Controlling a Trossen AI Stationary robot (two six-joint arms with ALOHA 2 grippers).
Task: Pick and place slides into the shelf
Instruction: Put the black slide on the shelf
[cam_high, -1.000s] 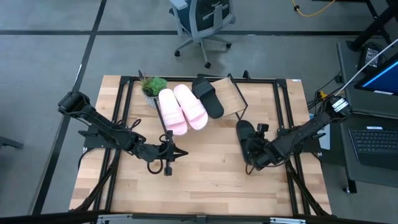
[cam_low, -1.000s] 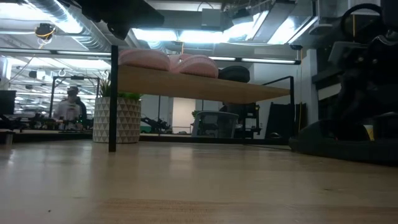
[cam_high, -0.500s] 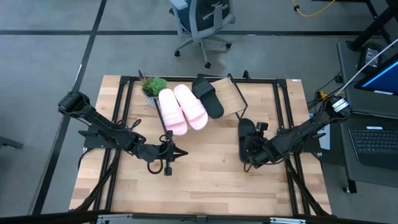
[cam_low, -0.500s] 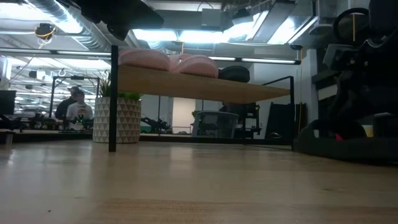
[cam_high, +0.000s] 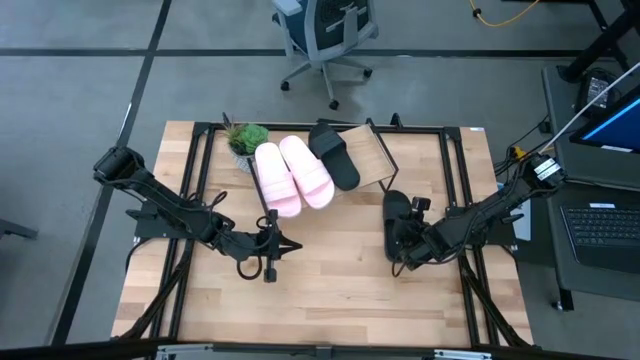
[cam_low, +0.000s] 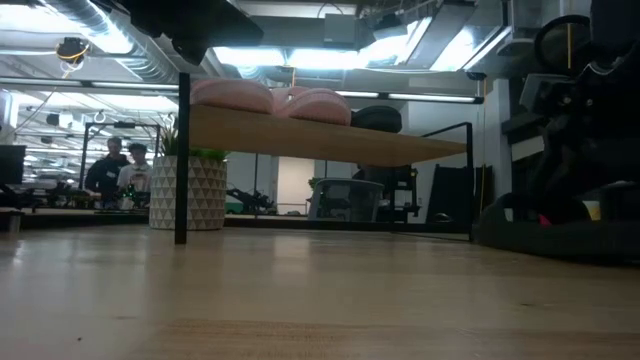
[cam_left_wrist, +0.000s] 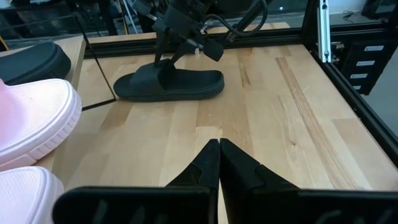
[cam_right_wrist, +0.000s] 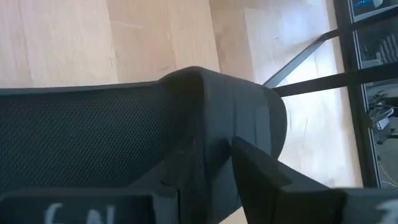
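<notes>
shelf (cam_high: 375, 152) – three slides (cam_high: 305, 170) on it | fourth slide (cam_high: 396, 222) – on table (cam_high: 330, 290), right of shelf

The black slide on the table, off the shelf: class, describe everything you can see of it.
The black slide is an open-toe sandal with a wide strap and a textured footbed, of matte, foam-like material. It lies flat, sole down, on the wooden table near its right side, below the shelf. The right gripper has its fingers around the strap.

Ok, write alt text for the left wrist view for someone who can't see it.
A black slide lies flat on the wooden table, with the right hand down over its strap. In the foreground the left hand is shut, empty, pointing toward it. Two pink slides and a second black slide show at the picture's edge.
</notes>
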